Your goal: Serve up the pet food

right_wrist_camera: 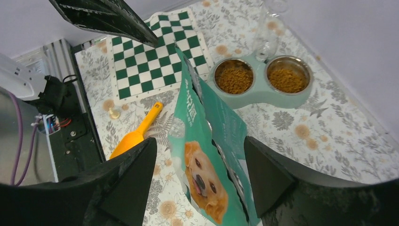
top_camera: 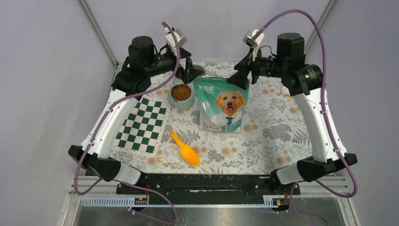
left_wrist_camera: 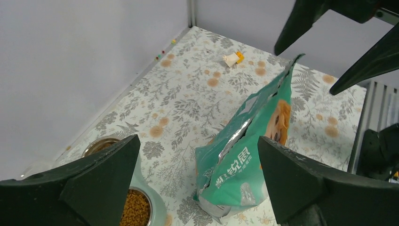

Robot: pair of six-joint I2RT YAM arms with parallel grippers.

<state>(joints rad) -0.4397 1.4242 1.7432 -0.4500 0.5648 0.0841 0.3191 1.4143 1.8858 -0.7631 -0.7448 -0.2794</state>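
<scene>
pouch (top_camera: 224,104) upright mid-table | left gripper (left_wrist_camera: 197,138) spread wide, just left | right gripper (right_wrist_camera: 200,139) spread wide over its top

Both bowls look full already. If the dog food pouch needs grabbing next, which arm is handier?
Probably the right. The right pincer, open, hangs over the top edge of the pouch. The left pincer, also open, hangs off to the side, over the feeder.
</scene>
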